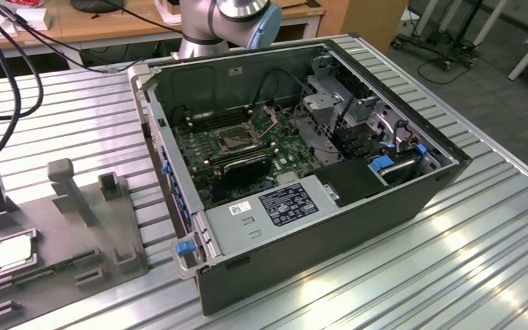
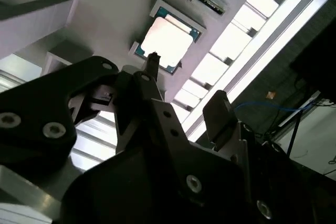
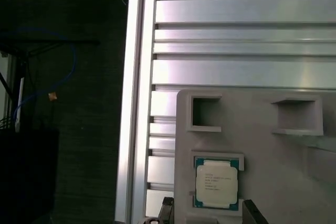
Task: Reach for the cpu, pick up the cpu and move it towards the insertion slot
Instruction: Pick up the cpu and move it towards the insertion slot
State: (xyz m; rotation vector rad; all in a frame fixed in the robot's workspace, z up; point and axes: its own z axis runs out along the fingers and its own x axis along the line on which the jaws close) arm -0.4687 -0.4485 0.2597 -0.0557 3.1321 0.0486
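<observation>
I count one small flat square cpu with a silvery-white metal top (image 3: 216, 183), one grey plastic tray with raised blocks (image 1: 58, 244), one open black metal computer case (image 1: 337, 227) — and inside it one square, metal-framed insertion slot (image 1: 234, 141). Several blue plastic tabs (image 1: 186, 249) on the case; one silver-and-blue robot arm (image 1: 236, 14).

The small square cpu (image 1: 14, 256) at the lower part of the exterior view's left has a pale silvery-white top, rimmed in teal-green in both wrist views, and it stands out against the plain matte grey of the moulded plastic tray (image 1: 108, 237). The ribbed metal table (image 1: 484, 234) is bright silver, striped lengthwise with glare and shadow. The open computer case (image 1: 356, 220) is dark grey to black, its circuit board (image 1: 282, 137) green around the shiny steel-framed, dark-centred insertion slot (image 1: 232, 139), with several blue plastic tabs (image 1: 187, 249).
</observation>
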